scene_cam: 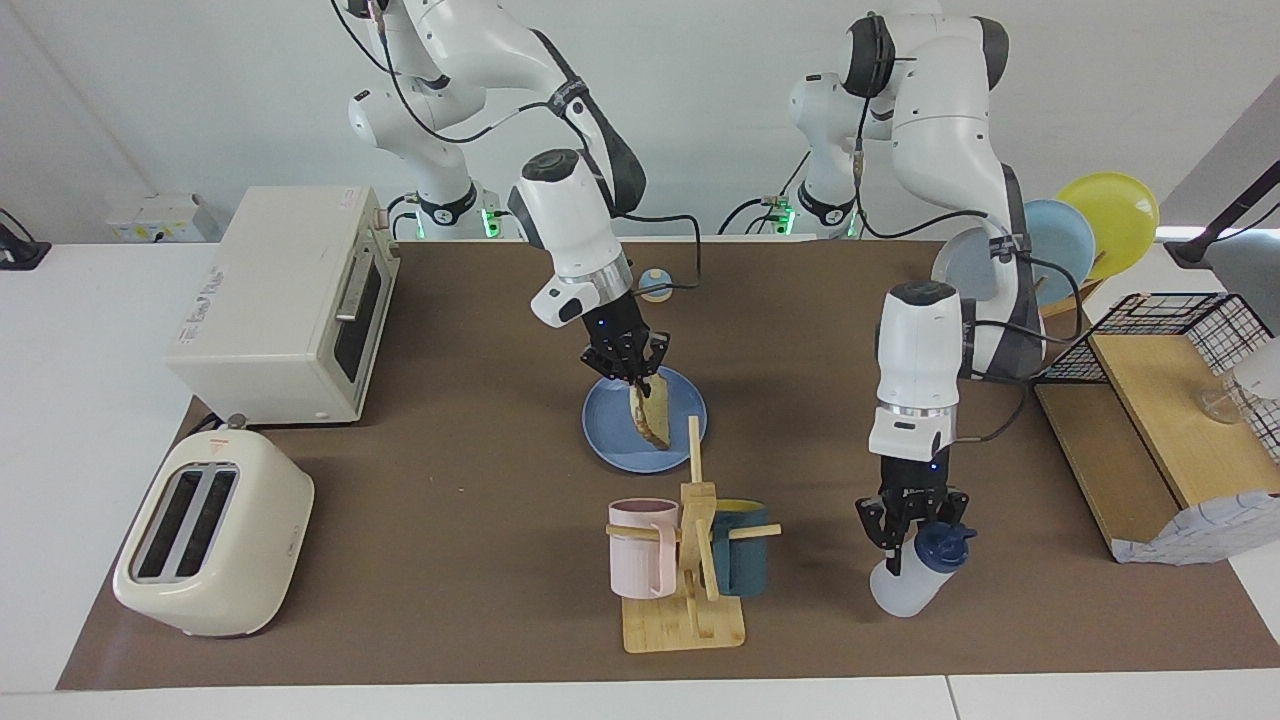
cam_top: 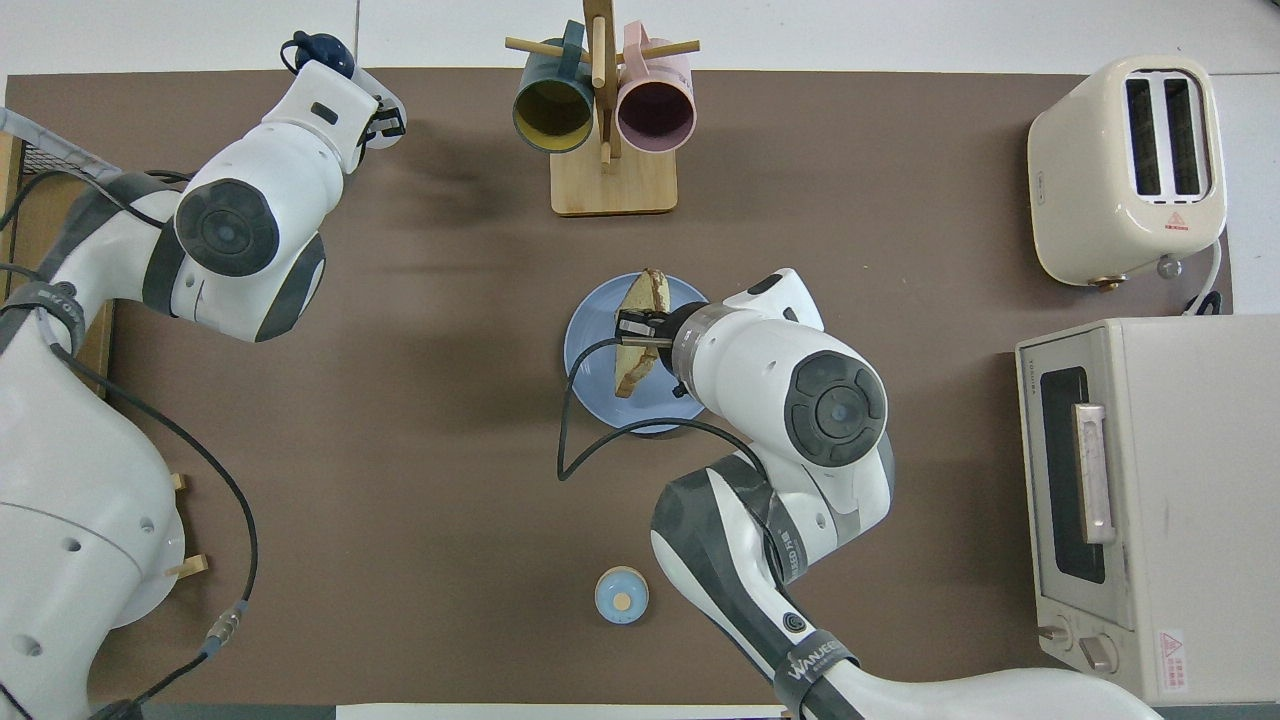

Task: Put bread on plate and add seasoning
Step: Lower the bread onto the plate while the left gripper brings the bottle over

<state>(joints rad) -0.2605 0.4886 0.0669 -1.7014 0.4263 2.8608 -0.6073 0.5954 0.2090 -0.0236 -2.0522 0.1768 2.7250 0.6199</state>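
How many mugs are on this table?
2: a pink mug and a dark teal mug, hanging on either side of the wooden mug stand, farther from the robots than the blue plate.

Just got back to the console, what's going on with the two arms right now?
The right gripper is shut on the bread slice, holding it on edge over the medium-blue plate; it isn't lying flat yet. The left gripper is shut on the seasoning bottle, tilted, at the left arm's end of the table beside the mug rack. No seasoning has been added yet.
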